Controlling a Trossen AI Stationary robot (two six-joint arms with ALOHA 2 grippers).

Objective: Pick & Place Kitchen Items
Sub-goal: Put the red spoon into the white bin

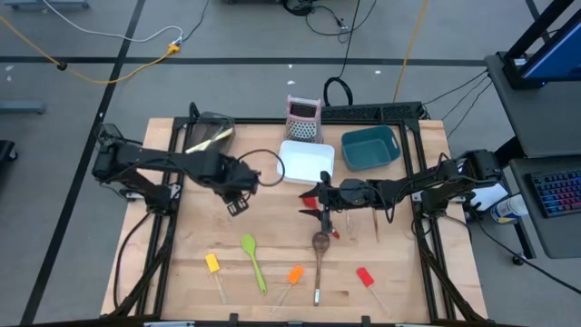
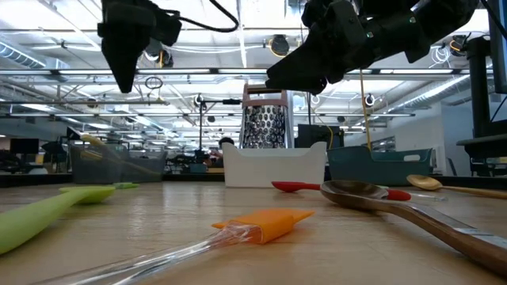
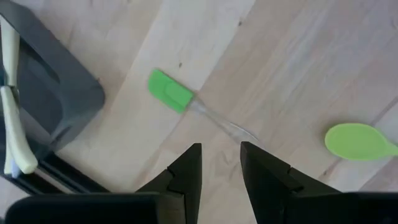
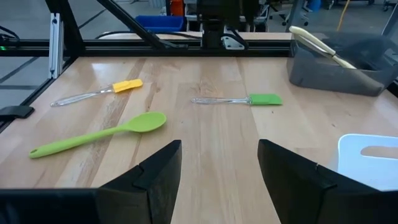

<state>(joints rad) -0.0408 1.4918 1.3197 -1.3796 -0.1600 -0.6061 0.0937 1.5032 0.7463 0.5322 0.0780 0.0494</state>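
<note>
Kitchen items lie flat on the wooden table (image 1: 182, 272): a yellow spatula (image 1: 212, 264), a green spoon (image 1: 253, 260), an orange spatula (image 1: 293, 275), a bronze spoon (image 1: 320, 243), a red spatula (image 1: 364, 276) and a red spoon (image 2: 297, 187). A green spatula (image 3: 169, 91) with a clear handle lies below my left gripper (image 3: 221, 155), which hangs open and empty over the table, pointing down. My right gripper (image 4: 219, 163) stands open and empty at mid-table, pointing level toward the left. Cream-handled knives (image 3: 17, 144) lean in the dark bin (image 1: 209, 133).
A white bin (image 1: 306, 162), a teal bin (image 1: 370, 148) and an upright pink-and-silver grater (image 1: 303, 118) stand at the far middle. A black frame (image 1: 413, 123) runs along the table's sides and far edge. Bare wood lies at the near left.
</note>
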